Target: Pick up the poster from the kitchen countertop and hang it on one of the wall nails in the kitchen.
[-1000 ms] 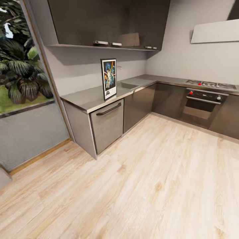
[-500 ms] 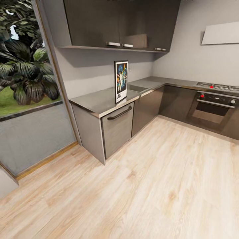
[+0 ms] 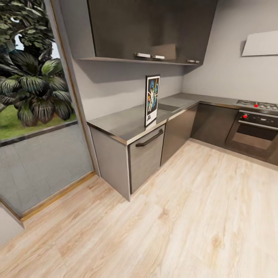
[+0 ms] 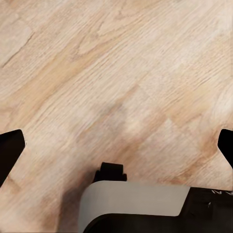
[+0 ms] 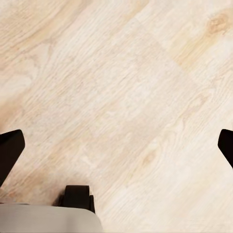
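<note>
The robot has rolled closer to the countertop (image 3: 127, 127); the poster (image 3: 152, 100) stands upright on it. Left pincer (image 4: 116, 145) and right pincer (image 5: 116, 145) hang wide apart over the wooden floor (image 3: 185, 216), holding nothing.

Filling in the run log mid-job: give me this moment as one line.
phase: approach | poster: upright on countertop, untouched | left gripper: open over floor | right gripper: open over floor

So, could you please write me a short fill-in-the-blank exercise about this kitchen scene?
1. The poster stands ____ on the kitchen countertop.
2. The oven has ____ knobs.
3. Both wrist views look down at a pale ____ floor.
4. The jaws of the left gripper and right gripper are ____.

Missing words: upright; red; wooden; open
</note>
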Robot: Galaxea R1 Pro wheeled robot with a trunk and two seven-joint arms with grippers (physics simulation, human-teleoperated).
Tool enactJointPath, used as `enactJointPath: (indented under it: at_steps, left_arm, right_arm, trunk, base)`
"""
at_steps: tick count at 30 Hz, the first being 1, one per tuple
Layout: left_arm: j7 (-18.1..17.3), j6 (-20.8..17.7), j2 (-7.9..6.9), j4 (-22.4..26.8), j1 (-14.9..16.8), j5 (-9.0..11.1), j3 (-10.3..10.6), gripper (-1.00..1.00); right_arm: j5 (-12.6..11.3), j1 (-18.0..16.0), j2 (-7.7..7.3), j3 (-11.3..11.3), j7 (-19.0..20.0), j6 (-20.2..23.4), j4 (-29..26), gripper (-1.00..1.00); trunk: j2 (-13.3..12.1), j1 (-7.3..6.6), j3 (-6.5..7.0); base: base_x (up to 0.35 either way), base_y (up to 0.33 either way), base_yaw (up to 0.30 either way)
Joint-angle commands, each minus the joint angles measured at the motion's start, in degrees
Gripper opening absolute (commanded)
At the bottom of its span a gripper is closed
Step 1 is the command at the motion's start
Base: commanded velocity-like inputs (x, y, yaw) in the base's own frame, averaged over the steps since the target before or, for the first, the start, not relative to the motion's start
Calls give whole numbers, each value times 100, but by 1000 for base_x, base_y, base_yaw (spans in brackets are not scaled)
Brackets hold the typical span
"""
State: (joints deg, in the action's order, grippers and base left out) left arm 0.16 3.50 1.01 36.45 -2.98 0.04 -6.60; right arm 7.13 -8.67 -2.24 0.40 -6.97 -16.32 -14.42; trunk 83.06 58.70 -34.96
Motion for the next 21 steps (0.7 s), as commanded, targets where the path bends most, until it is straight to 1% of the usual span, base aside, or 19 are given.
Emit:
enactJointPath:
  at_steps: [1,10,17,21]
  left_arm:
    - [2,11,4,4,-1,1,-13,100]
    - [1,11,4,3,-1,-2,-10,100]
    - [1,14,4,5,-1,-2,-8,100]
    - [1,16,4,5,-1,-4,-8,100]
  right_arm:
    - [60,-3,-1,4,-41,-7,6,100]
    - [61,-3,-43,-4,-40,-7,2,100]
    - [60,-3,-48,-5,-40,-11,1,100]
    - [55,-3,-48,-5,-41,-11,-4,100]
  trunk:
    - [2,3,3]
    - [2,3,15]
    - [2,3,16]
    - [2,3,16]
  base:
    - [247,274,0]
    - [262,250,0]
    - [314,143,0]
    - [328,78,0]
